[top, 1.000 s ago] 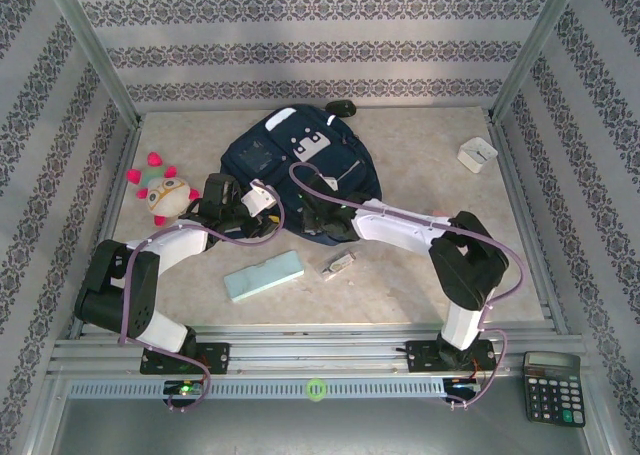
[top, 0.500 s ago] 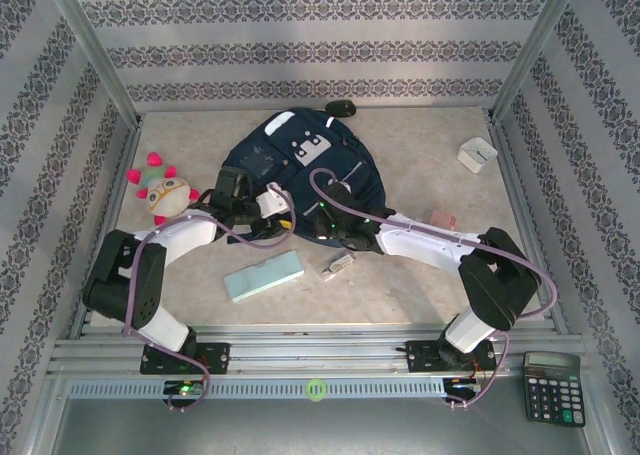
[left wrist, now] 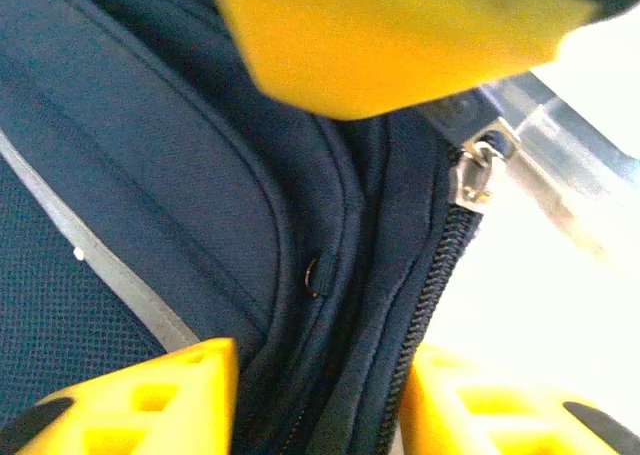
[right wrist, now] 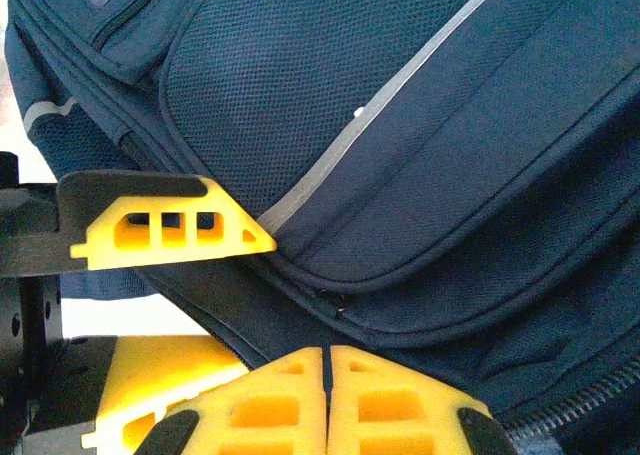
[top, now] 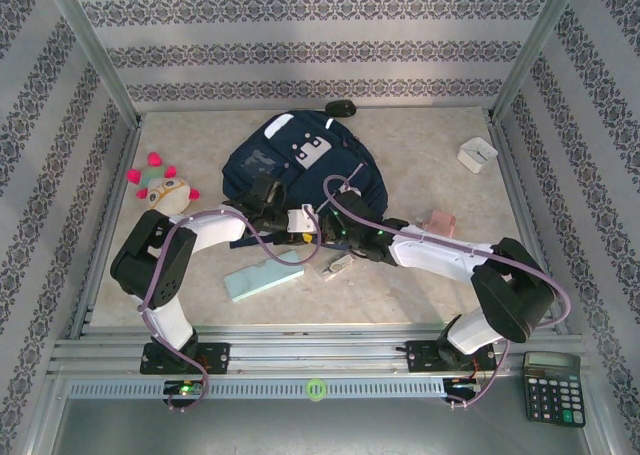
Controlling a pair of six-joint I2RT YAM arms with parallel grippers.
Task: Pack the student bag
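The student bag [top: 300, 165] is a navy backpack with grey patches, lying flat at the middle back of the table. My left gripper [top: 304, 221] is at its near edge. In the left wrist view its yellow fingers [left wrist: 150, 395] stand either side of a fold of the bag's rim [left wrist: 340, 305] beside the zipper teeth, and the fabric fills the gap. A silver zipper pull [left wrist: 475, 175] hangs just beyond. My right gripper [top: 336, 231] is right beside it, shut, with its tips [right wrist: 328, 360] against the bag's dark rim [right wrist: 420, 305] and nothing visibly pinched.
A mint-green case [top: 262, 275] and a small silver item [top: 340, 267] lie just in front of the grippers. A plush toy [top: 165, 190] sits at the left. A pink item [top: 440, 220] and a white box [top: 477, 153] sit to the right, and a calculator [top: 553, 387] lies off the table at front right.
My left arm swung right along the bag's near edge and its jaws narrowed onto the rim. My right arm stretched lower and rightward, uncovering the pink item.
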